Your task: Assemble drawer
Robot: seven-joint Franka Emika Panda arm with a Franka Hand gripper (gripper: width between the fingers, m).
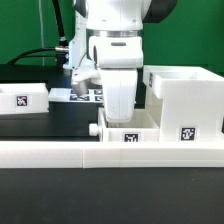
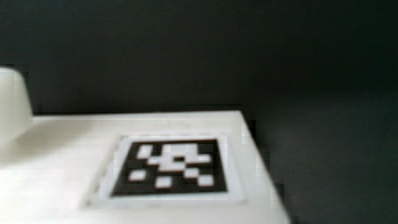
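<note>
1. From where I stand, the white arm comes down from 12 o'clock of the exterior view to the middle of the scene.
2. Its claw points straight down at the small tray, at its 9 o'clock side, close to or touching it; I cannot tell which, or whether it reaches inside. I cannot tell either whether the claw is spread, pressed together or pinching anything, because its tips merge with the white plastic.
3. That small tray lies just below centre, toward 6 o'clock. It has a marker tag on its front face and a round knob sticking out on its 9 o'clock side.
4. The big casing of the drawer stands at 3 o'clock, upright and open at the top. It is right beside the small tray, and its front carries a tag.
5. The second tray sits at 9 o'clock, well apart from the other two, also with a tag facing me.
6. The marker board lies flat behind the claw, toward 10 o'clock of centre.
7. The long low white wall runs across the front from 9 to 3 o'clock. The small tray and the casing sit right behind it.
8. Everything rests on a black surface.
9. The wrist view is blurred. It shows a flat white panel bearing one black-and-white tag against darkness, and I cannot tell which part it belongs to.
</note>
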